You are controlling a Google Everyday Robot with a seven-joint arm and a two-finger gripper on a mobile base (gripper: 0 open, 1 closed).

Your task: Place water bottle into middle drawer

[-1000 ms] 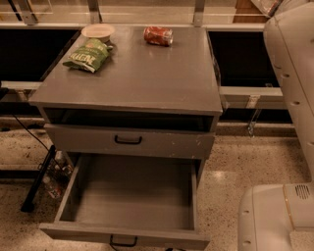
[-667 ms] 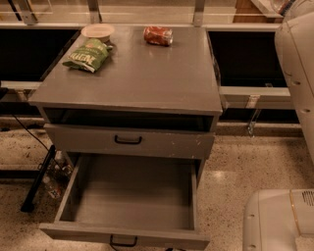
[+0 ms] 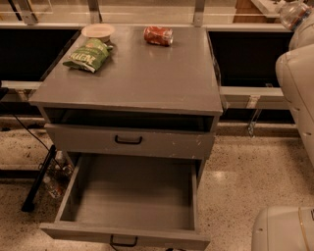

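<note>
The water bottle point(image 3: 293, 13), clear and ribbed, shows at the top right corner, high above the floor and right of the cabinet. My gripper point(image 3: 301, 21) is up there beside it, at the end of my white arm point(image 3: 298, 78), out of view. The middle drawer point(image 3: 68, 188) is the grey cabinet's lowest tray. It is pulled fully out and its grey floor is bare. Its small black handle point(image 3: 123, 241) is at the front. The bottle is far from the drawer, up and to the right.
On the cabinet top point(image 3: 147, 73) lie a green chip bag point(image 3: 88, 55), a pale bowl point(image 3: 98, 32) and a red crushed can point(image 3: 158, 35). The drawer above point(image 3: 128, 140) is shut. A dark stand leg point(image 3: 37, 179) is at the left, and my white base point(image 3: 284, 228) at the lower right.
My arm has drawn back toward the right edge, and my base sits lower in the corner. The clear bottle now shows at the top right. Cabinet and drawer are unchanged.
</note>
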